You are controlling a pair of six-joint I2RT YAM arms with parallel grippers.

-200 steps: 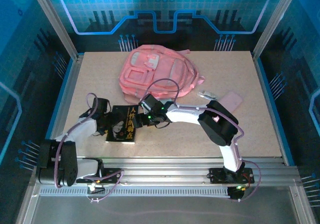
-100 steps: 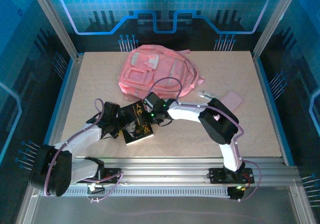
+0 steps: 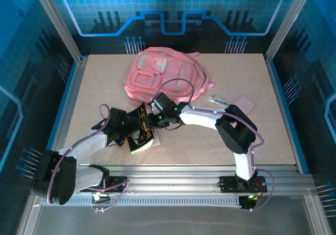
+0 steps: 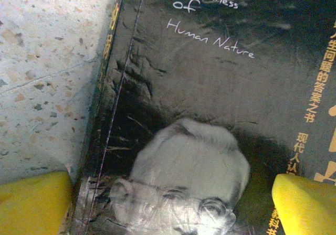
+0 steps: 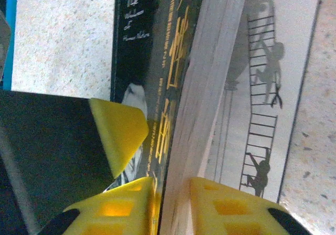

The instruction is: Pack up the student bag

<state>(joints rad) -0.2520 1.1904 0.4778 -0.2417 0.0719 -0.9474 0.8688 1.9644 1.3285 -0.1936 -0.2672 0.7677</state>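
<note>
Now the right gripper (image 5: pixel 170 193) is pinching the book (image 3: pixel 140 134) by its pages, the left gripper (image 4: pixel 168 203) sitting spread across the cover. A deeper bite is looking wise before carrying it to the bag (image 3: pixel 165 80), lying just beyond.

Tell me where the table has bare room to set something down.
Bare table: the left strip between edge and bag; the near right, between the right arm and the edge; the far right corner past the pink card. Crowded: the middle, where it and the left arm meet at the book.
</note>
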